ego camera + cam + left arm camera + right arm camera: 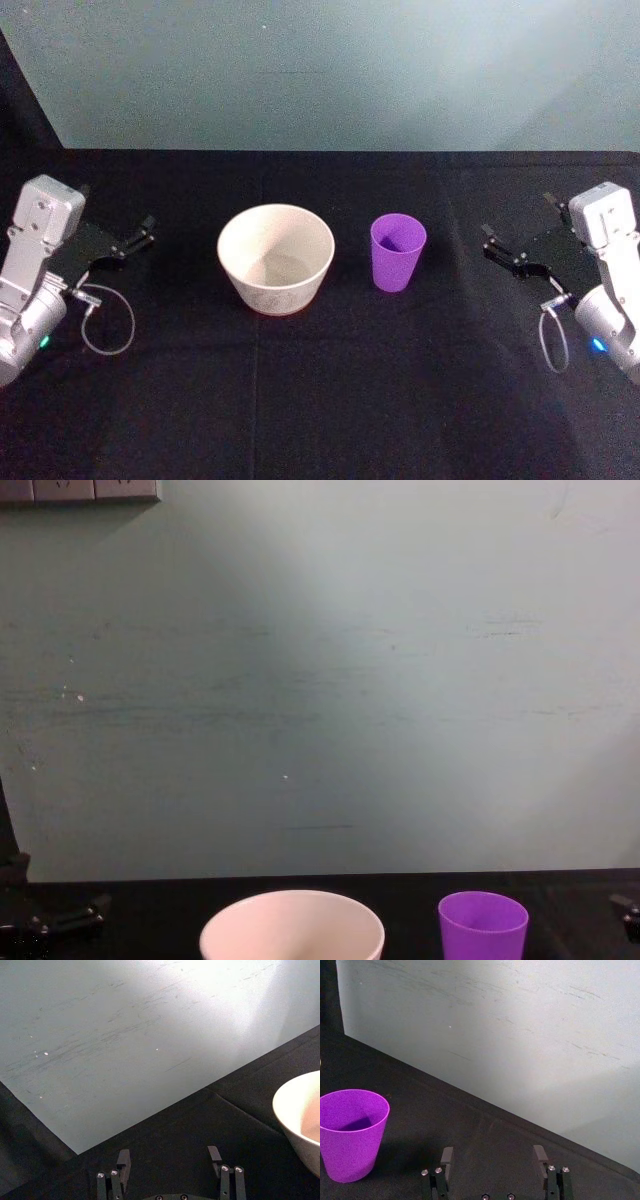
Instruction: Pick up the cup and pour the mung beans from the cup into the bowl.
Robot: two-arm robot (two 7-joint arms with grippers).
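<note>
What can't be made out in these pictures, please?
What the cup holds: shadowed in the head view; its wall hides the bottom in the right wrist view.
The bowl, lower half: cut by the chest view's bottom edge.
The left claw and right claw, open, parked either side: bases cropped by wrist-view edges.

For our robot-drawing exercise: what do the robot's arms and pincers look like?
The left arm and right arm are silver-grey with boxy wrist housings. The left pincer and right pincer are black, two-fingered, with silver screws. A thin grey cable loop hangs at each wrist, near a small teal light.
</note>
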